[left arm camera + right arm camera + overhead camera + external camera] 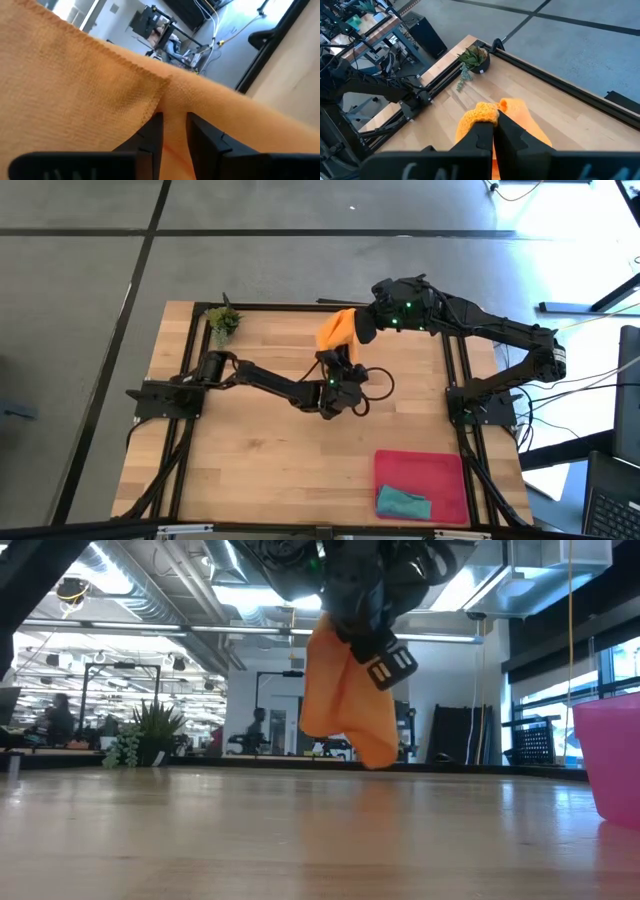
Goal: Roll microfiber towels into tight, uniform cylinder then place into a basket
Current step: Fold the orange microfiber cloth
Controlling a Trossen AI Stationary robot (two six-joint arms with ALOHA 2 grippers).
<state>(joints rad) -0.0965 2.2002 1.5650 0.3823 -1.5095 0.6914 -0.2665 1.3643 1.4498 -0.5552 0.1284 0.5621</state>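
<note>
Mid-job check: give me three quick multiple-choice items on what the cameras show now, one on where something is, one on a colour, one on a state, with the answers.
1. Where is the crumpled teal microfibre towel?
A. inside the shallow red-pink rectangular basket
B. beside the small green potted plant
C. hanging from a gripper

2. What colour is the soft towel held up between the two arms?
A. teal
B. bright orange
C. white

3. How does that towel sit relative to the wooden table?
A. spread flat on it
B. rolled into a cylinder on it
C. lifted clear, hanging in the air

Answers:
1 A: the high view shows it in the basket's near corner.
2 B: every view shows orange cloth, with the left gripper closing on it and the right gripper pinching it.
3 C: the low view shows its lower edge hanging above the tabletop.
</note>
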